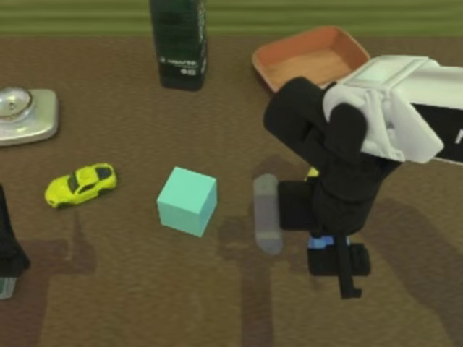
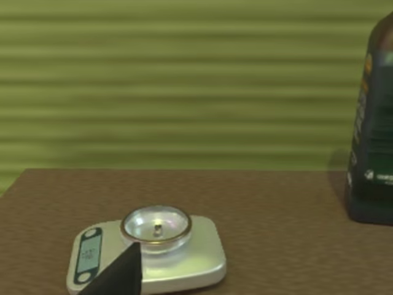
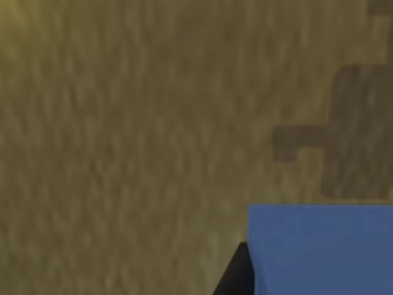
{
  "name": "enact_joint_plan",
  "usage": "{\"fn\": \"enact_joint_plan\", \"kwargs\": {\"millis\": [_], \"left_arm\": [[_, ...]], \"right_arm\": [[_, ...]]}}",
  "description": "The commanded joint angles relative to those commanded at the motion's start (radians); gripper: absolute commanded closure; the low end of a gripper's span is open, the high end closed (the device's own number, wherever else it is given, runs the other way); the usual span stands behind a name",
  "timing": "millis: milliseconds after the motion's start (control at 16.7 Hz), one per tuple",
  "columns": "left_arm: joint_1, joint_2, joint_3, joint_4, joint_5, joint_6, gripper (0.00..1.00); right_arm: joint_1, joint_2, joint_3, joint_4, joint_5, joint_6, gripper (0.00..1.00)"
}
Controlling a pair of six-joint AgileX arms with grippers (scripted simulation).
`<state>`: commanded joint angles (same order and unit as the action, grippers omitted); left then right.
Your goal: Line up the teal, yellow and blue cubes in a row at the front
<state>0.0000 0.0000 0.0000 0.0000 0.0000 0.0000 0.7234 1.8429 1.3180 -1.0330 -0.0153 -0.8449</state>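
The pale teal cube (image 1: 187, 201) stands alone at the table's middle. My right gripper (image 1: 338, 269) hangs to its right, toward the front, shut on the blue cube (image 1: 322, 242). Only a thin blue strip shows under the arm in the top view. In the right wrist view the blue cube (image 3: 319, 249) fills the corner above the table, with one dark finger (image 3: 236, 278) against its side. A sliver of the yellow cube (image 1: 312, 172) peeks out behind the right arm; the rest is hidden. My left gripper (image 1: 7, 271) is parked open at the left edge.
A dark green bottle (image 1: 179, 43) and an orange tray (image 1: 311, 58) stand at the back. A silver kitchen scale (image 1: 25, 116) sits at the back left, with a yellow-green toy car (image 1: 79, 184) in front of it. A grey oblong piece is part of the right arm.
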Motion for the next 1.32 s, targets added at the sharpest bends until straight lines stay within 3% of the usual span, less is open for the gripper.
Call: {"fn": "enact_joint_plan", "kwargs": {"millis": [240,660,960,1320], "left_arm": [[0.0,0.0,0.0,0.0,0.0,0.0,0.0],[0.0,0.0,0.0,0.0,0.0,0.0,0.0],[0.0,0.0,0.0,0.0,0.0,0.0,0.0],[0.0,0.0,0.0,0.0,0.0,0.0,0.0]], "right_arm": [[-0.002,0.011,-0.009,0.015,-0.001,0.002,1.0],[0.0,0.098,-0.15,0.252,0.0,0.004,1.0],[0.001,0.105,-0.16,0.265,0.001,0.003,1.0],[0.001,0.105,-0.16,0.265,0.001,0.003,0.55]]}}
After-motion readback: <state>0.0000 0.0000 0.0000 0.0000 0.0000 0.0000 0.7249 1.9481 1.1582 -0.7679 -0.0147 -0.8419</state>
